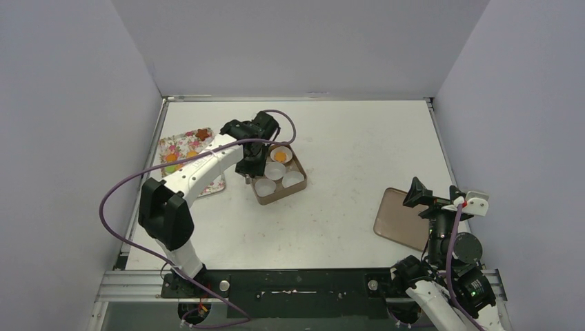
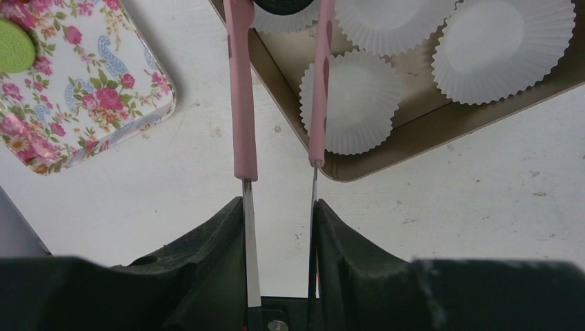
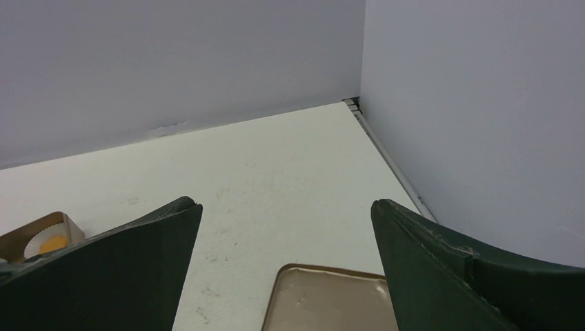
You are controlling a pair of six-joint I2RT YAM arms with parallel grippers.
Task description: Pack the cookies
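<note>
**Item: dark brown cookie** [image 2: 286, 5]. A small flat disc with a matt surface. It lies straight ahead of the left end effector [image 2: 278, 207], between the far tips of the tongs [image 2: 241, 103] and over a paper cup [image 2: 276, 21]. It sits at the picture's edge, so I cannot tell whether it is pinched or already resting in the cup.
**Axis:** the tongs run lengthwise away from the end effector toward the box, and the cookie lies on that line.
**Other cookies:** the green cookie [image 2: 14, 45], ribbed and round, is on the floral tray [image 2: 83, 103], off to the left of the tongs. An orange cookie [image 1: 279, 156] is in a cup at the box's far end.
**Tongs:** thin metal blades with pink sleeves. The left end effector is clamped on them near the hinge end.
**Cups** [image 2: 355, 103]: pleated white paper, thin and easily crushed. Those nearest are empty.
**Box** [image 2: 441, 131]: a shallow brown tin with rounded corners.
**Counter** [image 2: 448, 227]: white and lightly scuffed.
**Right end effector** [image 3: 286, 214]: fingers spread wide and empty, above the tin lid [image 3: 331, 300], well apart from the box. The left arm is clearly the nearer.
</note>
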